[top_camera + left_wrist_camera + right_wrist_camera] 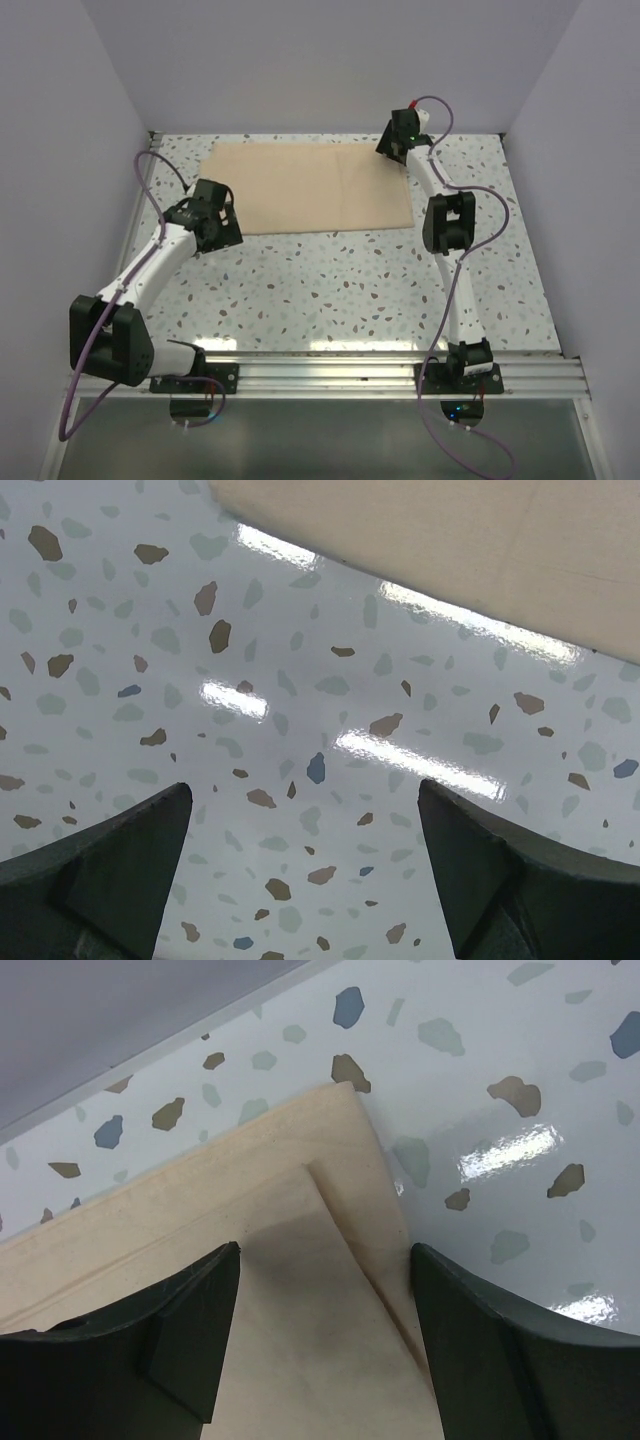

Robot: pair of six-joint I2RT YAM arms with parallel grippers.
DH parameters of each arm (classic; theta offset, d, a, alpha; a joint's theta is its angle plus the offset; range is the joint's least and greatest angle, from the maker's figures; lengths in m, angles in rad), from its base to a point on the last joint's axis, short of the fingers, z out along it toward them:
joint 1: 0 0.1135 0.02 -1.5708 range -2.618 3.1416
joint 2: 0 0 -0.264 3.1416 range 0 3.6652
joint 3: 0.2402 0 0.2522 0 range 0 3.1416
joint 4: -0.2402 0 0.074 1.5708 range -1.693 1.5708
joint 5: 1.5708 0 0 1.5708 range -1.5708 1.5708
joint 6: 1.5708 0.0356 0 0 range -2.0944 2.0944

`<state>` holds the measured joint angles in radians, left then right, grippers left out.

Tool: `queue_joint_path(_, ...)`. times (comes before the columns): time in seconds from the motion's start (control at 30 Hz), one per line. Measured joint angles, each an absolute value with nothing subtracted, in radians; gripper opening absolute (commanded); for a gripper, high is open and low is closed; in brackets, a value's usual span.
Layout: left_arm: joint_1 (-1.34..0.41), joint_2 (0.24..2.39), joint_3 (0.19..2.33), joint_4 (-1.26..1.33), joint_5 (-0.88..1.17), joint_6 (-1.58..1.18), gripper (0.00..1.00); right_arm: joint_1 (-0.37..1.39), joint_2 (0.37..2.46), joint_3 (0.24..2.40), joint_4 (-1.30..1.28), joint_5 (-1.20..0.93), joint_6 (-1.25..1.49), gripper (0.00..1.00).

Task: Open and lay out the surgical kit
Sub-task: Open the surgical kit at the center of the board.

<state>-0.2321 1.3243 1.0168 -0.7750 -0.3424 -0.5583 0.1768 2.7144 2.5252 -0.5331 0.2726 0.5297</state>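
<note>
The tan cloth wrap [310,187] lies flat and folded on the far half of the table. My right gripper [397,150] is open right over the wrap's far right corner; in the right wrist view its jaws straddle the layered corner folds [330,1220]. My left gripper [222,222] is open and empty above bare table at the wrap's near left corner; the wrap's edge [480,550] shows at the top of the left wrist view. The steel tray and the silver instruments are out of view.
The speckled table [350,290] runs from the wrap to the metal rail [330,365] at the near edge. Grey walls [330,60] close the back and both sides, close to my right gripper.
</note>
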Motion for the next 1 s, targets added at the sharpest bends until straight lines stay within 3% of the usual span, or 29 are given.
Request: queue_joint_path(1.0,-0.257,1.435,1.068,-0.773,-0.354,-0.558,0.99,0.179,2.708,2.498,-0.397,0.311,0.537,0.69)
